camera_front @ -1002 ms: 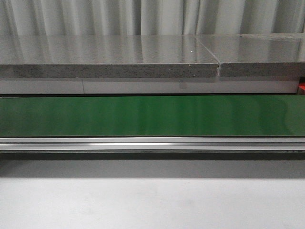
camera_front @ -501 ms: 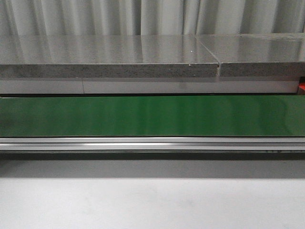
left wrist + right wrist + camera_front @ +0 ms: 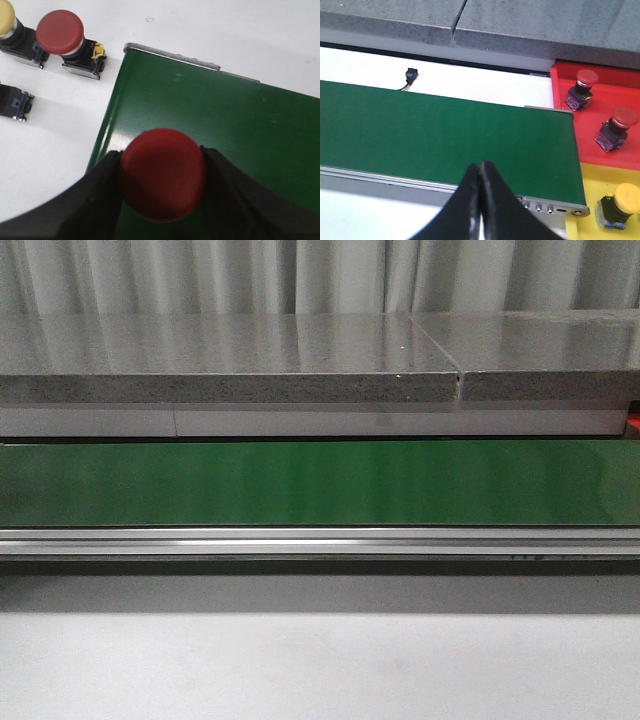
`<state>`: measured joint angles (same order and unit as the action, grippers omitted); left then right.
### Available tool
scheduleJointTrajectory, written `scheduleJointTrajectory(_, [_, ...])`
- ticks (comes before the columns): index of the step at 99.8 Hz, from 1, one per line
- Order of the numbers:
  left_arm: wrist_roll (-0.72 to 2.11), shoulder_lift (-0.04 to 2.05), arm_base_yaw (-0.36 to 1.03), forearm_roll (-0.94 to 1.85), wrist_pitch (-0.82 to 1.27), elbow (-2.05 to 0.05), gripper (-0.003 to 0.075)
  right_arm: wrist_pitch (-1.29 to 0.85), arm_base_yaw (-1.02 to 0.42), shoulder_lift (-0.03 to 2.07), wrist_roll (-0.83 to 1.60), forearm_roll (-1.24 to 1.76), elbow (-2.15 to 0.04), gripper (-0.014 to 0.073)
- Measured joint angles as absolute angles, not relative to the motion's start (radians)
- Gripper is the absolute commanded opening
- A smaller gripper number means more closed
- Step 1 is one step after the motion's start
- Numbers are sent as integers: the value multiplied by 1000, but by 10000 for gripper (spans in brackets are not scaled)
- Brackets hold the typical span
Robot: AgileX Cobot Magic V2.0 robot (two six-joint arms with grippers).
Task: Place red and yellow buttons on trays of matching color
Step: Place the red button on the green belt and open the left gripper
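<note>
The left pincer (image 3: 162, 187) grips a domed, matte red button (image 3: 163, 181) over the glossy green belt (image 3: 240, 135). The right pincer (image 3: 480, 172) is closed, empty; red tray (image 3: 615, 120) at two o'clock.

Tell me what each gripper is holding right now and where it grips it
The left gripper holds a red button by the sides of its round cap, over the green belt. The right gripper is shut and holds nothing.

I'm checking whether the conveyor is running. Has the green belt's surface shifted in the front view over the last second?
Cannot tell: the green belt is featureless and looks identical against the fixed metal rail.
</note>
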<state>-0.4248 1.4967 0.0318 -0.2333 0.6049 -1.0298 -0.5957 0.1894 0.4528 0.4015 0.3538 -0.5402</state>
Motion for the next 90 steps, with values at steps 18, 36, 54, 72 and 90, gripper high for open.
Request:
scheduleJointTrajectory(18, [-380,1497,32,-214,605,-1030,589,-596,189,453,401,354,-540,-68])
scheduleJointTrajectory(36, [-356,1497,32,-204,607,-1036,589,-596,189,453,401,354,-540,-68])
scheduleJointTrajectory(54, [-298,1497,32,-140,607,-1110,588,-596,189,453,401,354,-540,-68])
scheduleJointTrajectory(72, [-285,1497,32,-124,613,-1188,588,-596,189,453,401,354,-540,-68])
scheduleJointTrajectory(90, [-284,1497,1,-115,652,-1215,588,-596,189,453,401,354,-540,-68])
